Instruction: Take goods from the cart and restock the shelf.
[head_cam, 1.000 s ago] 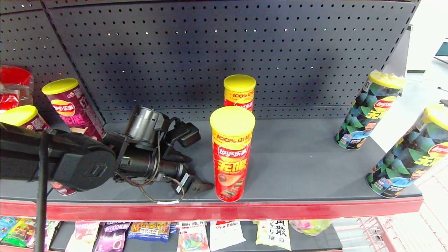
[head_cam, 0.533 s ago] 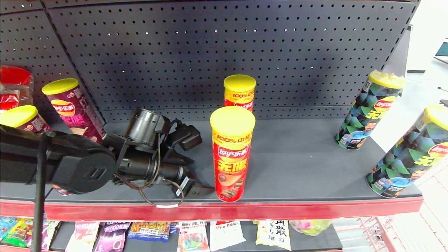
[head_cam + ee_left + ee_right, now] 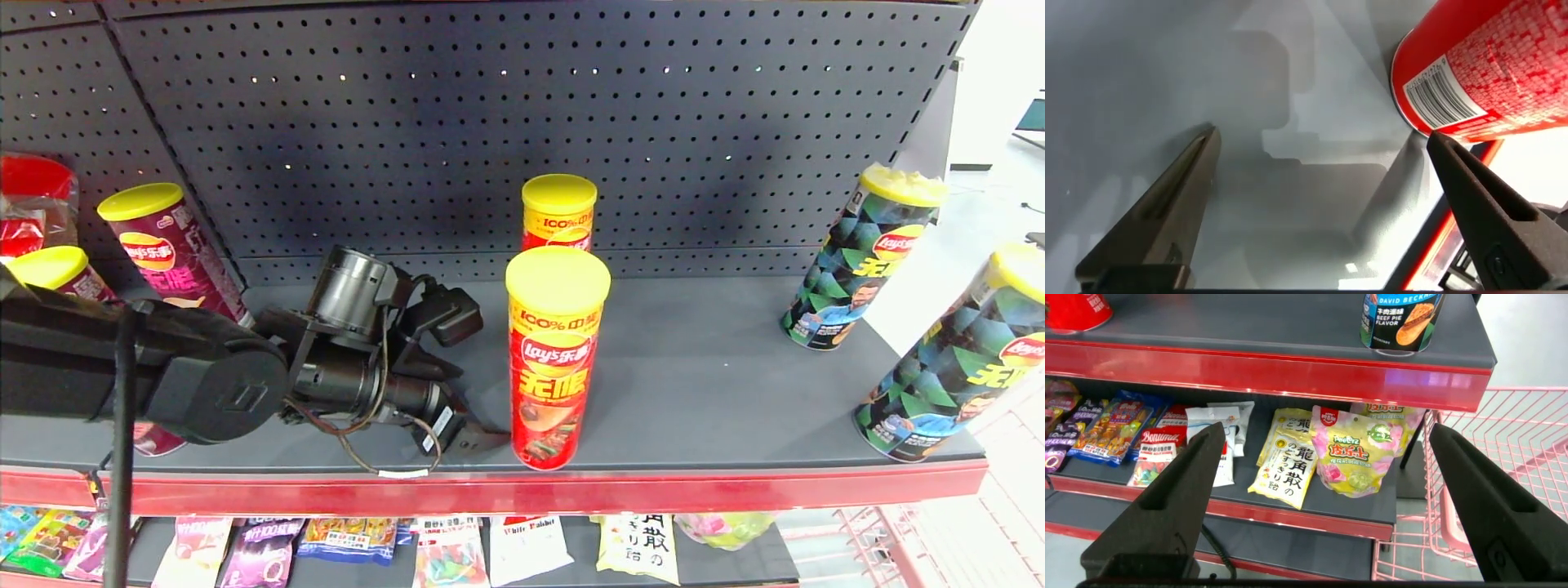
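Red can (image 3: 555, 359): upright and yellow-topped, at the front edge of the shelf (image 3: 718, 384). Its base end also shows in the left wrist view (image 3: 1478, 65).
Left gripper (image 3: 478, 412): just left of the red can, low by its base, over the shelf front. Jaws spread wide with nothing between them. One fingertip (image 3: 1437, 147) sits right at the can's bottom rim; whether it touches cannot be told.
Right gripper (image 3: 1324, 429): below and right of the red can, out in front of the lower shelf (image 3: 1290, 514). Jaws wide, empty.
Second red can (image 3: 558, 211): straight behind the red can, upright against the pegboard (image 3: 490, 122).
Purple cans (image 3: 171, 249): two, well left of the red can.
Dark cans (image 3: 865, 257): two, well right of the red can, one set back and one at the front edge.
Snack bags (image 3: 1360, 449): on the lower shelf below the red can, lying in a row.
Cart (image 3: 1503, 457): pink wire, below and far right of the red can.
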Robot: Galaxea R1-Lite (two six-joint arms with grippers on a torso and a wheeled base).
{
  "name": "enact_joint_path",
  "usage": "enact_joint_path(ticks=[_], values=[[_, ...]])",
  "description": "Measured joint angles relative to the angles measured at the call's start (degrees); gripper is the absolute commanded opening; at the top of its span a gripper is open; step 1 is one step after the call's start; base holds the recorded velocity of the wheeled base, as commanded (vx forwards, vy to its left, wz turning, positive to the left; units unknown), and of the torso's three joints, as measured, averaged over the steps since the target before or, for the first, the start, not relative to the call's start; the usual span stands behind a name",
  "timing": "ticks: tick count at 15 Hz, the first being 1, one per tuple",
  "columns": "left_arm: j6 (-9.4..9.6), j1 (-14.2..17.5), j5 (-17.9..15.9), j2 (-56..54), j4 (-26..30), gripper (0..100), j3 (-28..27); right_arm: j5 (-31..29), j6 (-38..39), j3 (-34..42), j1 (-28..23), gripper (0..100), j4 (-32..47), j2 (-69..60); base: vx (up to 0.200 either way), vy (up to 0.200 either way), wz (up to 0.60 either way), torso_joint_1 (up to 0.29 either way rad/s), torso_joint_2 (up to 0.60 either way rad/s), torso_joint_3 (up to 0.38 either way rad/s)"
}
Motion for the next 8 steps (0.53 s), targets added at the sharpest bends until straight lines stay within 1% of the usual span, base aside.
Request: enact_joint_path(ticks=[3, 5, 8], values=[[-0.02, -0.13, 0.0, 0.09, 0.02, 100, 0.11, -0.02, 0.0, 0.0, -0.02, 100, 0.0, 0.0, 0.0, 0.0, 0.0, 0.0, 0.0, 0.0], [-0.06, 0.5, 0.06, -0.49, -0.02, 100, 1.05, 0.0, 0.0, 0.0, 0.0, 100, 0.0, 0.0, 0.0, 0.0, 0.0, 0.0, 0.0, 0.0], [-0.27, 3.36, 0.24, -5.17, -0.02, 100, 4.35, 0.0, 0.0, 0.0, 0.0, 100, 0.0, 0.0, 0.0, 0.0, 0.0, 0.0, 0.0, 0.0]])
